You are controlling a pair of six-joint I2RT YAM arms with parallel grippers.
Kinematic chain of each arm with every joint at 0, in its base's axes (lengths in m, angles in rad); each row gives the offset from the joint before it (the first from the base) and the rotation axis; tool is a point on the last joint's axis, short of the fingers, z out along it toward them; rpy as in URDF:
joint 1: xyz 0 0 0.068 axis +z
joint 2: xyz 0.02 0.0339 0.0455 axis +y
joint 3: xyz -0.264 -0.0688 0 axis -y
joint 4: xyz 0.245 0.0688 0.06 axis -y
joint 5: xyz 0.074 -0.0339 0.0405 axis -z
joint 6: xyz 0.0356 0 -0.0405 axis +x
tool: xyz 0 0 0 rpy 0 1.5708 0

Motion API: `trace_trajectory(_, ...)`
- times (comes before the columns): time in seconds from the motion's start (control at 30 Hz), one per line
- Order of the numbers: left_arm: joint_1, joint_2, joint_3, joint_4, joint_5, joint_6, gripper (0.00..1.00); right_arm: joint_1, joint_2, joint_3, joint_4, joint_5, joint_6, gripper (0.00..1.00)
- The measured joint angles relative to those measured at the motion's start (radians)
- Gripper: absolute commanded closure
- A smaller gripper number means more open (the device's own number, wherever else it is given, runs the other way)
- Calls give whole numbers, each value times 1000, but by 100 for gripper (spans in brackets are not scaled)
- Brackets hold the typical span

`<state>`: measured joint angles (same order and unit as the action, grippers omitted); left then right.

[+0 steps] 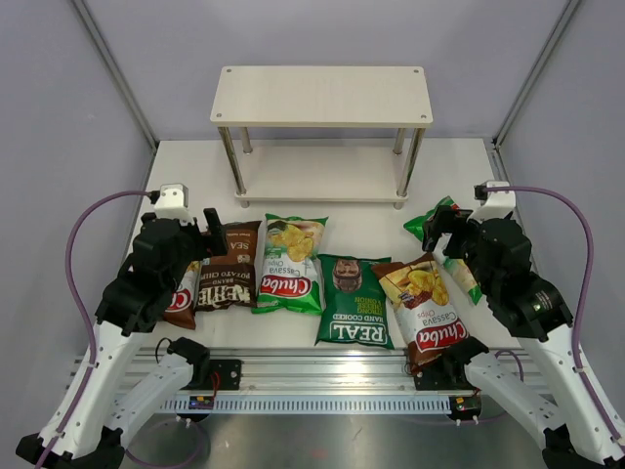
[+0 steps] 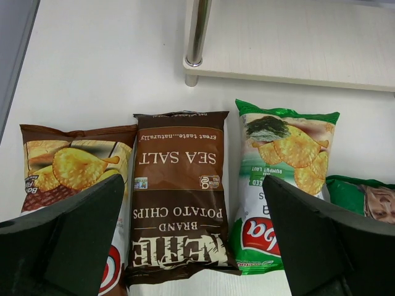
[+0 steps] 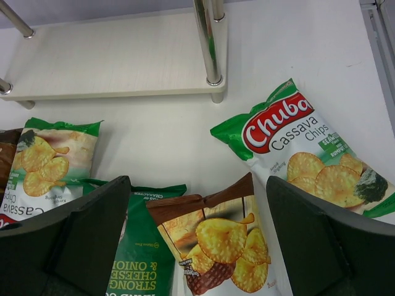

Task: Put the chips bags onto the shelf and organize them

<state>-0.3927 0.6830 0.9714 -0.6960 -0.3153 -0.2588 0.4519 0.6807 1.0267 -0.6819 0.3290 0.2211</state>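
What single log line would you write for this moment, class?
shelf: no bags on it | six chip bags: flat on table | left jaws: open, holding nothing | right jaws: open, holding nothing

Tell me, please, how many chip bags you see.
6, all before the beige two-tier shelf. Left to right: brown Chuba bag (partly hidden), dark-brown Kettle bag, light-green Chuba bag, dark-green REAL bag, second brown Chuba bag, second light-green Chuba bag (partly hidden).

The white table (image 1: 186,166) carries the shelf (image 1: 322,95) at its far side and, lying flat in a rough row in front of it, a brown bag (image 1: 184,298), a dark-brown Kettle bag (image 1: 228,266), a light-green bag (image 1: 291,266), a dark-green bag (image 1: 354,303), a second brown bag (image 1: 425,308) and a second light-green bag (image 1: 430,223) farthest right.
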Motion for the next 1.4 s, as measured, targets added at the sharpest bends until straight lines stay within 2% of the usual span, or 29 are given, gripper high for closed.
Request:
trace_trajectory(0.47, 0, 47, 31, -20, 94, -28, 1, 0, 51, 0, 8, -38, 57, 1)
trace_trajectory(0.6, 0, 81, 34, -18, 161, -77, 1, 0, 34, -8, 38, -148, 75, 1)
trace_trajectory(0.7, 1, 120, 18, 19, 238, -126, 1, 0, -82, -74, 136, -285, 82, 1)
trace_trajectory(0.83, 1, 207, -53, 112, 366, -183, 1, 0, -195, -88, 180, -364, 89, 1)
trace_trajectory(0.97, 1, 358, -123, 193, 460, -214, 1, 0, -179, -62, 182, -385, 86, 1)
trace_trajectory(1.13, 1, 515, -177, 282, 515, -231, 1, 0, -156, -64, 161, -430, 78, 1)
trace_trajectory(1.4, 1, 649, -213, 384, 557, -239, 4, 0, -119, -66, 162, -559, 56, 0)
